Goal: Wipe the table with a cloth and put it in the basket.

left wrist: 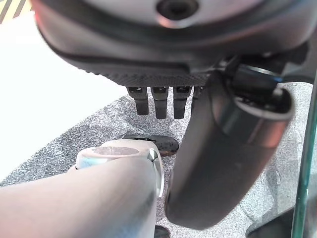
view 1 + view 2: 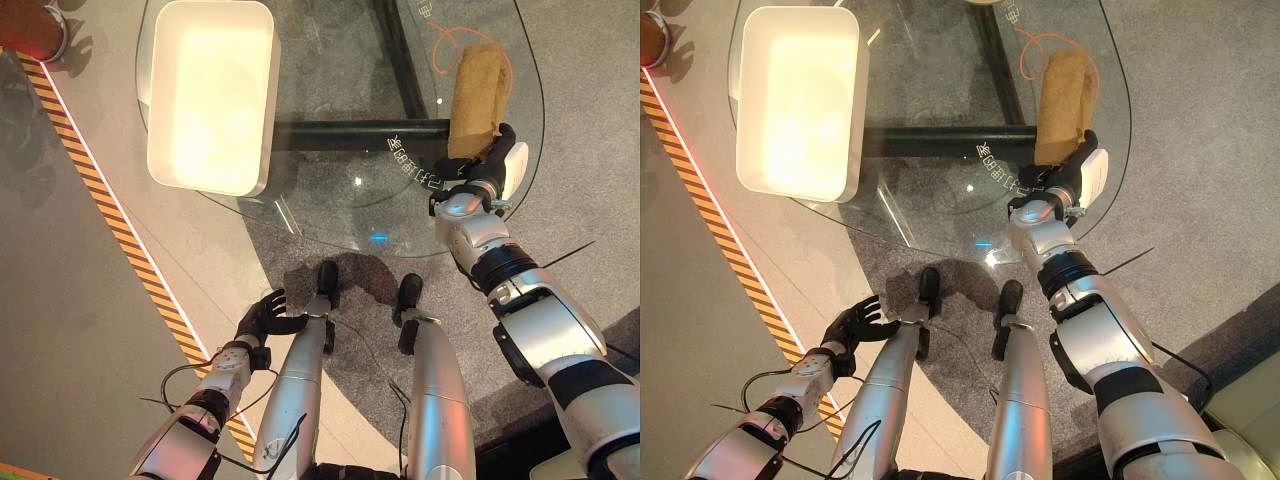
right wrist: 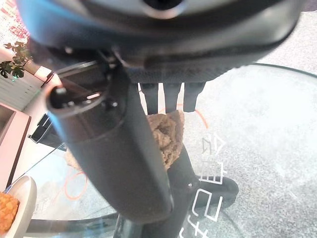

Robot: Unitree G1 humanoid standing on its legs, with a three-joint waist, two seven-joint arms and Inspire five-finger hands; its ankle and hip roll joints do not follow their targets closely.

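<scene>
The right hand is open over the cloth on the glass table, about to close on it; the basket is waiting, the left hand hanging loosely open.

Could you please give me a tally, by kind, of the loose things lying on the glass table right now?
Cloth: 1, the brown cloth under the right hand
Basket: 1, the white basket on the glass table
Bowl: 1, the bowl with something orange in it
Total: 3
</scene>
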